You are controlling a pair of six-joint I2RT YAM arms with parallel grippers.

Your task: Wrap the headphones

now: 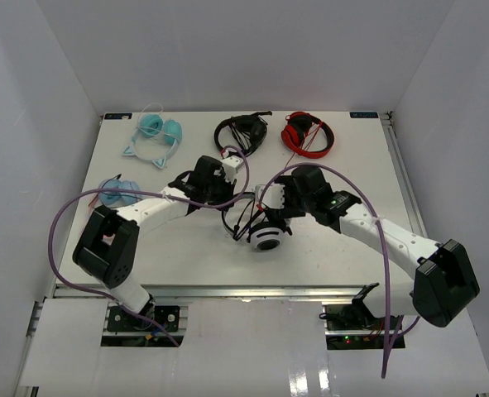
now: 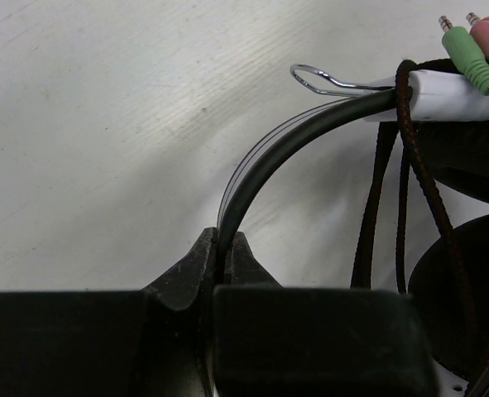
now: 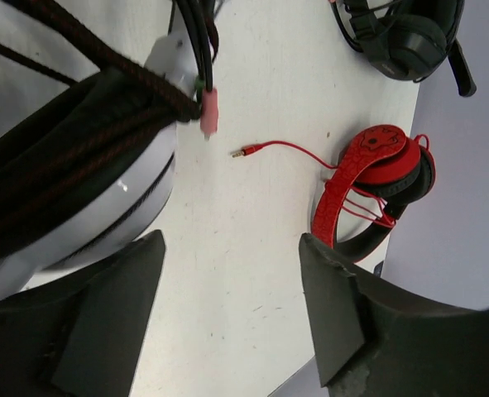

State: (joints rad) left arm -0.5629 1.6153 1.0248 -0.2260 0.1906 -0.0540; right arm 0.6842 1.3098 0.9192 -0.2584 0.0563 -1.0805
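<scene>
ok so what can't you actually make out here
top view: left arm and right arm cover most of the headphones; only one cup shows
top view: light blue item half under the left arm, unidentifiable
right wrist view: black headphones cut by top edge
left wrist view: cable runs off the bottom edge; wraps uncountable

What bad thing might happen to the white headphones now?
The braided black cable wound round the white headphones with black cushions might unwind: the right gripper is open and holds nothing, and the pink plug hangs loose. The left gripper pinches only the thin black headband, so the headphones might slip or swing.
</scene>
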